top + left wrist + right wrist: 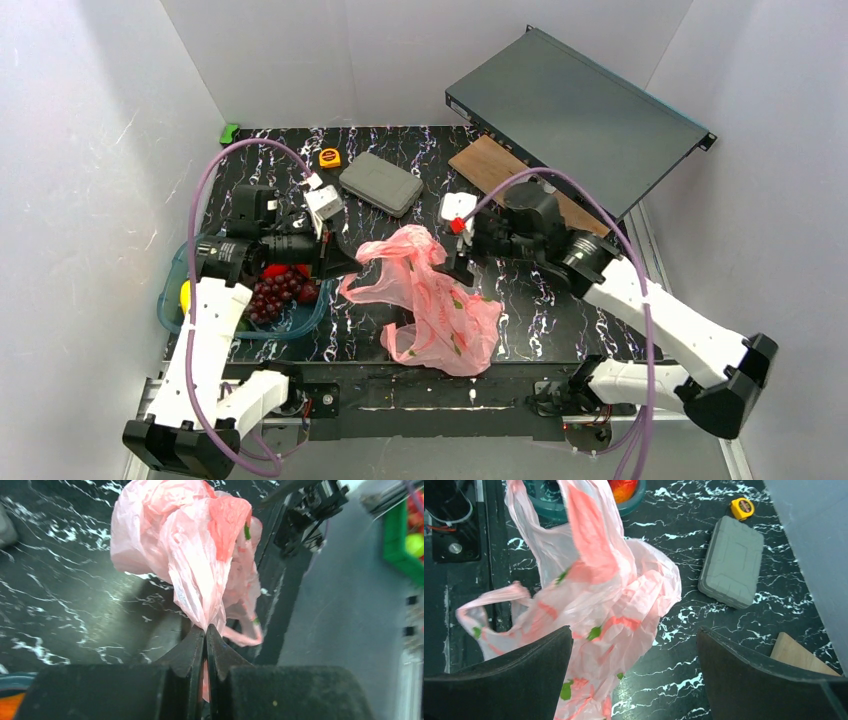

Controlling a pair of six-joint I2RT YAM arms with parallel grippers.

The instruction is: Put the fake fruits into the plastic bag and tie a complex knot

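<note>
Film of the plastic bag (195, 545) is pinched between the left jaws, which are pressed together on a gathered fold. The rest of the bag billows ahead of them and sags onto the tabletop (560, 310). The right jaws stand wide apart, closed on nothing. The bag spreads just ahead of and below them, nearer the left-hand finger in the right wrist view, with one loop handle (489, 596) trailing off to that side. The fake fruits — a grape bunch (272, 295), red ones (278, 272), a yellow one (185, 296) — sit in a teal tub (300, 325) behind the left jaws, outside the bag. Beyond the right jaws lie a grey case (731, 570) and a yellow tape measure (742, 507).
</note>
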